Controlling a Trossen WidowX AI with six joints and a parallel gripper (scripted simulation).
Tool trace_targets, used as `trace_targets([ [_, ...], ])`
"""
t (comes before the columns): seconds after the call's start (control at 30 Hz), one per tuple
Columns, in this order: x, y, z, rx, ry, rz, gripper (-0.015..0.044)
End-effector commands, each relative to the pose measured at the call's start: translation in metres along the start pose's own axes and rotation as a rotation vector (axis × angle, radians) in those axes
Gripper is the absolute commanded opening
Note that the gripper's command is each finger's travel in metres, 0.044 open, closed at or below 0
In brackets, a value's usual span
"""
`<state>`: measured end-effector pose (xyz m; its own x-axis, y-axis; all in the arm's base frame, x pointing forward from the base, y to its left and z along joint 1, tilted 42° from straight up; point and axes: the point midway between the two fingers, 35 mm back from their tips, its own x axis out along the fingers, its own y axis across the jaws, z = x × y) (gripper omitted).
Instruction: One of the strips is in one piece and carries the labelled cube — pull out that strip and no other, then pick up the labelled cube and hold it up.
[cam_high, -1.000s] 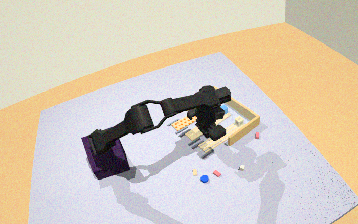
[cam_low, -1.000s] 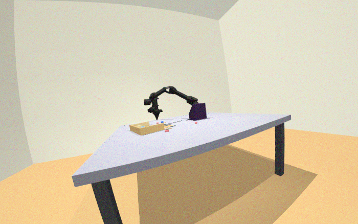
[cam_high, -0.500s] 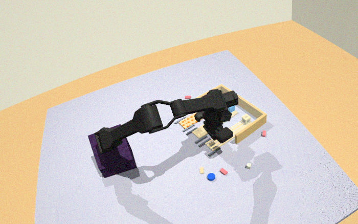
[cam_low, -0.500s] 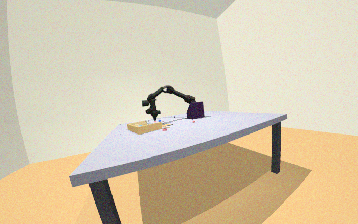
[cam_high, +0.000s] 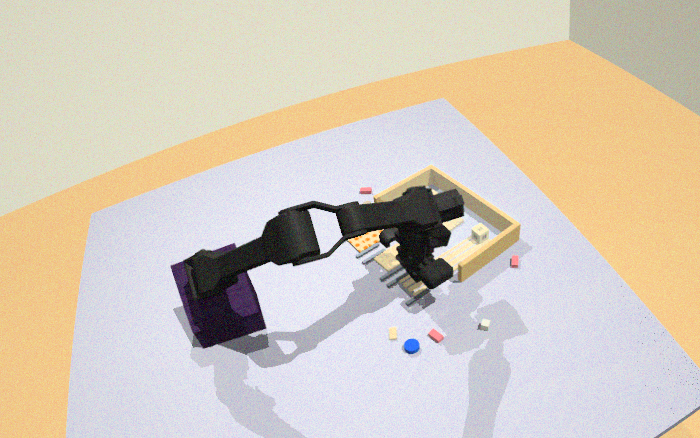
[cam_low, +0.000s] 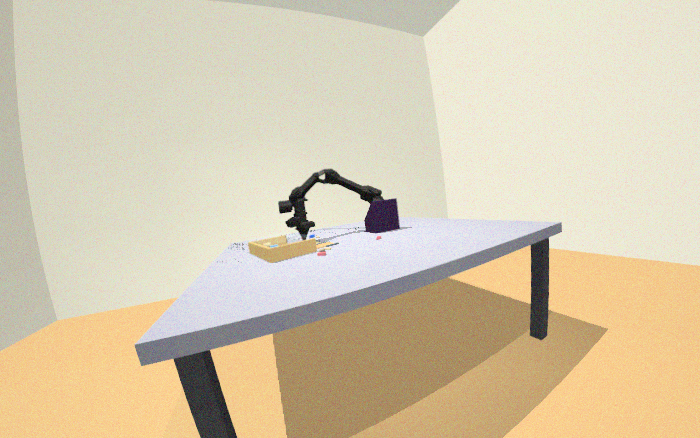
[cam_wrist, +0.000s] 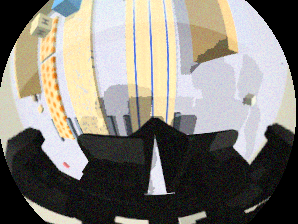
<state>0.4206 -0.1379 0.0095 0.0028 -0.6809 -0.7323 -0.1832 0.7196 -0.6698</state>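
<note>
My gripper (cam_high: 419, 280) (cam_low: 304, 238) (cam_wrist: 154, 121) is shut and empty, pointing down low over the near part of the blue-lined strip (cam_high: 460, 254) (cam_wrist: 144, 60). Whether the tips touch it I cannot tell. A cube with dark marks (cam_high: 480, 233) sits at that strip's far end, outside the wrist view. The orange-dotted strip (cam_high: 363, 241) (cam_wrist: 53, 92) has a break across it; a cube marked H (cam_wrist: 41, 25) is at its far end. The plain speckled strip (cam_high: 384, 260) (cam_wrist: 80, 65) lies between them, with a blue cube (cam_wrist: 66, 6) at its far end. The arm hides part of the strips in the top view.
The wooden tray (cam_high: 490, 253) (cam_low: 294, 251) has walls around the strips' far ends. Grey bars (cam_high: 417, 297) flank their near ends. A white small cube (cam_high: 484, 324) (cam_wrist: 249, 99), a blue disc (cam_high: 411, 345) and a red block (cam_high: 435, 335) lie outside the tray.
</note>
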Motion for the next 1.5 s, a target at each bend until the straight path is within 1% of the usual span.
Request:
trace_targets([
  [0.0,0.0032,0.0021,-0.0003,-0.008,-0.002,0.006,0.0],
  [1.47,0.0064,0.0027,0.0017,-0.007,-0.002,0.006,0.0],
])
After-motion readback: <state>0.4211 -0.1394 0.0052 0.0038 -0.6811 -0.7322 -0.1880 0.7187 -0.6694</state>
